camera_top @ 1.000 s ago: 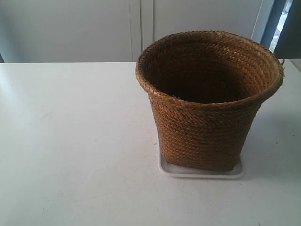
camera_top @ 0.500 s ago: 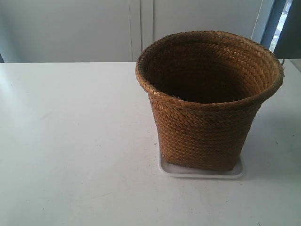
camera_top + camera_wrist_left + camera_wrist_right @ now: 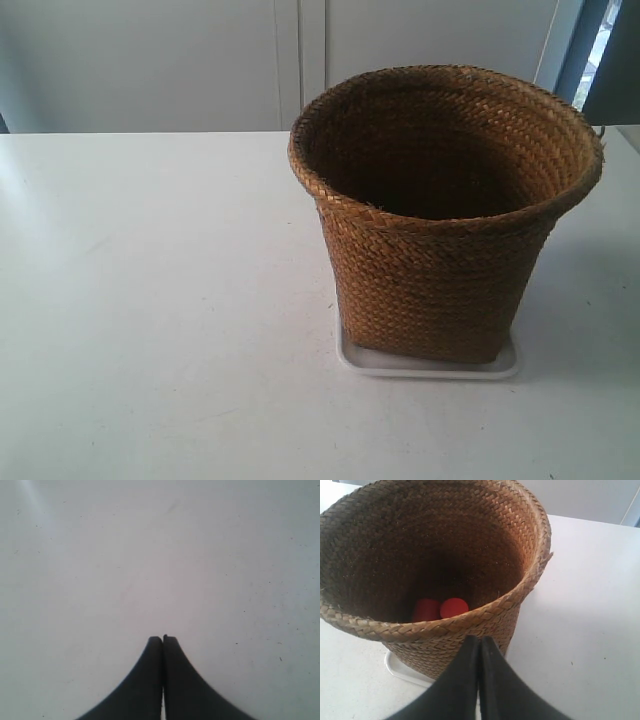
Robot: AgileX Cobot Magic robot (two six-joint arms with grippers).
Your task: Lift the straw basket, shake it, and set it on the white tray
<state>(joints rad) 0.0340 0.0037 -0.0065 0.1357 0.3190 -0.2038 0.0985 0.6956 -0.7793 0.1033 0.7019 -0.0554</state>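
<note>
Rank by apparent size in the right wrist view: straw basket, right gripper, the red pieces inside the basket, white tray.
1. straw basket, largest.
2. right gripper, though nearness to the camera inflates it.
3. red pieces and white tray: only a tray sliver shows, too alike to rank.

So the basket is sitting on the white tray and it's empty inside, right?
Not empty. The straw basket does sit on the white tray, but the right wrist view shows two red round things lying at its bottom.
</note>
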